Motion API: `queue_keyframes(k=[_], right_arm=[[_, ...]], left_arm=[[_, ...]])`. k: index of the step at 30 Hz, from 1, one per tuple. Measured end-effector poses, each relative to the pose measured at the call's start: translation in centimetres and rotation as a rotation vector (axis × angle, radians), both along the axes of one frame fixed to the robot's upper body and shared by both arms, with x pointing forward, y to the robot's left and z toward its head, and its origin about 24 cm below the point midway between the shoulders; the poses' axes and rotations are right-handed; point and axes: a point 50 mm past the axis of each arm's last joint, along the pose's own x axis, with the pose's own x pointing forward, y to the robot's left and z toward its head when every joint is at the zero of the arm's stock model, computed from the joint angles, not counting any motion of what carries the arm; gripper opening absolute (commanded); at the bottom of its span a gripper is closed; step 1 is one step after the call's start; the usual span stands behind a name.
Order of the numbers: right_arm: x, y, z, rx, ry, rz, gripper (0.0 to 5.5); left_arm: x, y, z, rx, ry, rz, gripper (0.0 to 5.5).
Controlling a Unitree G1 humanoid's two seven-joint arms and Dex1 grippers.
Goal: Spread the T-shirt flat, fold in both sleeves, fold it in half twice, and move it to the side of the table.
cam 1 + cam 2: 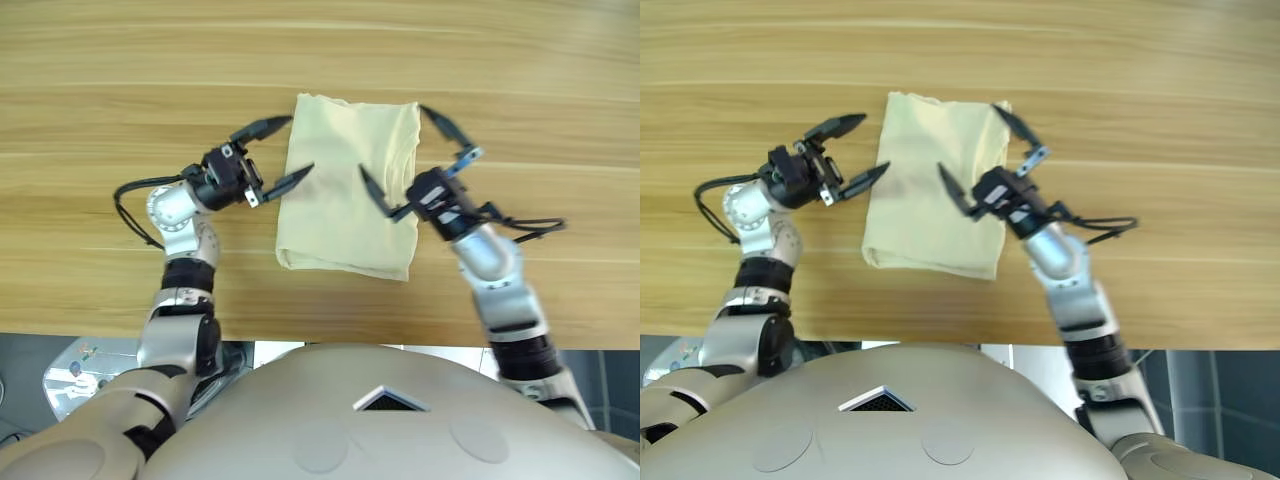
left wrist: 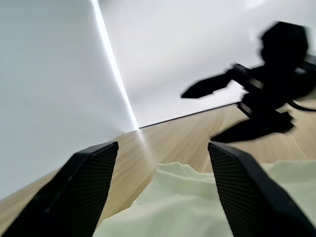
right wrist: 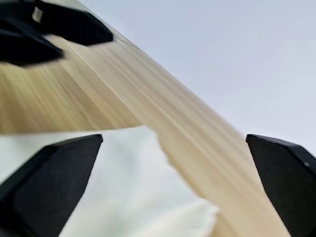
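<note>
The pale yellow T-shirt (image 1: pixel 345 190) lies folded into a compact rectangle in the middle of the wooden table (image 1: pixel 100 90). My left gripper (image 1: pixel 301 143) hovers open at the shirt's left edge, one finger over the far left corner and one over the cloth. At the shirt's right side, near the collar edge, my right gripper (image 1: pixel 392 139) stands wide open. In the left wrist view the open fingers (image 2: pixel 89 187) frame the T-shirt (image 2: pixel 197 207), with the right gripper (image 2: pixel 266 98) beyond. The right wrist view has the T-shirt (image 3: pixel 123 187) lying between its spread fingers (image 3: pixel 54 173).
Bare wood stretches to the left, right and far side of the shirt. The table's near edge (image 1: pixel 400 345) runs just in front of my body, a short way from the shirt's near fold. A white wall (image 2: pixel 173 49) rises past the table's far edge.
</note>
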Motion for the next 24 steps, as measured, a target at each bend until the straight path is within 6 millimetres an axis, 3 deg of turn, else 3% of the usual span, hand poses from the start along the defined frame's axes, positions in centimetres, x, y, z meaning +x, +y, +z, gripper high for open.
queue_keyframes(k=[6,11,13,17,24], right_arm=[[0.3,-8.7,2.1,-0.470,-0.055,0.042,5.37],[-3.1,-11.6,-1.2,-0.698,0.150,0.206,5.37],[-5.2,-11.8,-2.5,-0.737,0.240,0.313,5.37],[-7.2,-10.5,-2.9,-0.702,0.256,0.475,5.37],[-8.0,-8.7,-3.4,-0.645,0.259,0.584,5.37]], left_arm=[[-4.3,3.4,3.9,0.448,-0.188,-0.111,3.38],[-6.1,4.0,3.5,0.667,-0.164,-0.197,3.38],[-7.0,3.1,3.3,0.684,-0.180,-0.245,3.38],[-7.8,2.5,2.6,0.728,-0.181,-0.286,3.38],[-8.2,3.3,-0.1,0.826,-0.095,-0.316,3.38]])
